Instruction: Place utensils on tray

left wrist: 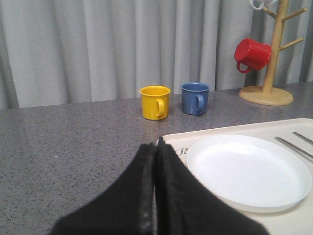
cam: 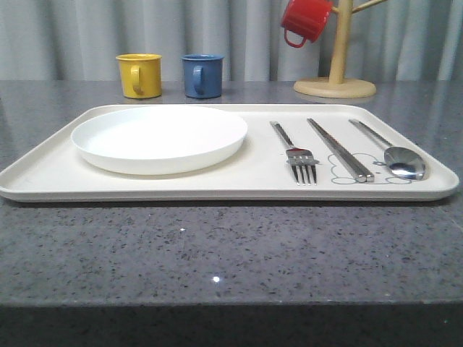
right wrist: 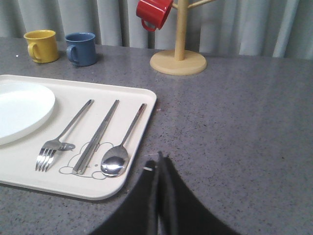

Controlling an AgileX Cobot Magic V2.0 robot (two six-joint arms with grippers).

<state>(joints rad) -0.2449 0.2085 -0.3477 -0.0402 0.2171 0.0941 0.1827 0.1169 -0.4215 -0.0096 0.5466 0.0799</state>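
The cream tray (cam: 43, 177) (right wrist: 139, 98) (left wrist: 234, 128) lies across the grey table. On its right half lie three steel utensils side by side: a fork (cam: 295, 153) (right wrist: 63, 132), flat chopsticks (cam: 338, 148) (right wrist: 98, 134) and a spoon (cam: 394, 153) (right wrist: 122, 144), the chopsticks and spoon bowl over the grey bunny drawing. My left gripper (left wrist: 156, 147) is shut with nothing in it, near the tray's left end. Off the tray's right edge my right gripper (right wrist: 159, 159) hovers over bare table, shut and empty too.
A round white plate (cam: 159, 137) (left wrist: 247, 171) fills the tray's left half. Behind the tray stand a yellow mug (cam: 139, 75) and a blue mug (cam: 202, 75). A wooden mug tree (cam: 336, 65) at the back right carries a red mug (cam: 304, 20).
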